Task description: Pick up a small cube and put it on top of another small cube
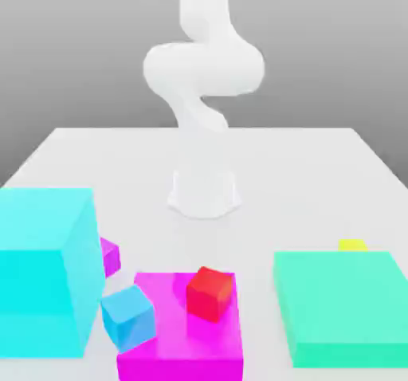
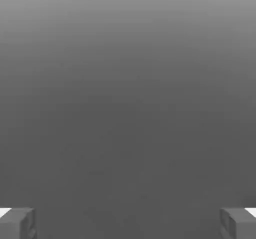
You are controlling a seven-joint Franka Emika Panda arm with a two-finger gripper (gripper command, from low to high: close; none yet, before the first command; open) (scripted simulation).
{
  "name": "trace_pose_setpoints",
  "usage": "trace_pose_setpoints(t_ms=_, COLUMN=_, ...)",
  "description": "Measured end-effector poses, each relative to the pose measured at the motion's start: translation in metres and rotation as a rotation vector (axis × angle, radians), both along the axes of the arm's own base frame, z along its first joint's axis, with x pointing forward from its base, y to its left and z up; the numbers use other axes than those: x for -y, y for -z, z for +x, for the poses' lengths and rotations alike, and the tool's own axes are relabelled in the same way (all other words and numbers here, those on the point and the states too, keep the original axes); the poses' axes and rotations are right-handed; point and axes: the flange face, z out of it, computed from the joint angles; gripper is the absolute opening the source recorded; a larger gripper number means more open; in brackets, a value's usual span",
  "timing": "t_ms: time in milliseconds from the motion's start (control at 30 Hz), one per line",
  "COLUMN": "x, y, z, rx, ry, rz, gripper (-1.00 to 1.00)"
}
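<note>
The big cyan block point(image 1: 44, 272) and the green slab point(image 1: 344, 306) crowd the table's point(image 1: 303, 172) near edge. The small yellow cube point(image 1: 352, 245) peeks out just behind the green slab; the red cube point(image 1: 209, 293) sits on the magenta block point(image 1: 182, 324). With the gripper point(image 2: 128, 223) spread wide and empty, descend straight over the yellow cube — clear of the slab's edge.

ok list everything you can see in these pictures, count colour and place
large cyan block: 1, cyan, exterior view's left
flat magenta block: 1, magenta, front middle
small red cube: 1, red, on the flat magenta block
light blue cube: 1, light blue, tilted, between the cyan and magenta blocks
small magenta cube: 1, magenta, behind the cyan block
flat green block: 1, green, exterior view's right
small yellow cube: 1, yellow, behind the green block
white table: 1, white
robot arm: 1, white, table's middle
gripper: 1, grey fingers, open
</note>
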Motion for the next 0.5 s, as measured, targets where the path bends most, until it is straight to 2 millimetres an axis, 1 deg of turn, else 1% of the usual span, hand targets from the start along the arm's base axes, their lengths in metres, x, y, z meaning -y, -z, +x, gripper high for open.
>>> trace_pose_setpoints(t_ms=33, x=-0.018, y=0.024, z=0.012, rx=-0.035, ry=0.006, rz=-0.005, gripper=0.00)
trace_pose_setpoints(t_ms=100, x=-0.052, y=0.074, z=0.030, rx=-0.102, ry=0.015, rz=-0.015, gripper=0.00)
trace_pose_setpoints(t_ms=167, x=-0.083, y=0.123, z=0.040, rx=-0.165, ry=0.021, rz=-0.023, gripper=0.00)
trace_pose_setpoints(t_ms=233, x=-0.112, y=0.173, z=0.043, rx=-0.227, ry=0.023, rz=-0.030, gripper=0.00)
trace_pose_setpoints(t_ms=300, x=-0.139, y=0.224, z=0.038, rx=-0.289, ry=0.023, rz=-0.034, gripper=0.00)
trace_pose_setpoints(t_ms=367, x=-0.164, y=0.272, z=0.026, rx=-0.352, ry=0.019, rz=-0.035, gripper=0.00)
trace_pose_setpoints(t_ms=433, x=-0.187, y=0.318, z=0.007, rx=-0.414, ry=0.013, rz=-0.033, gripper=0.00)
trace_pose_setpoints(t_ms=500, x=-0.207, y=0.359, z=-0.018, rx=-0.477, ry=0.006, rz=-0.028, gripper=0.00)
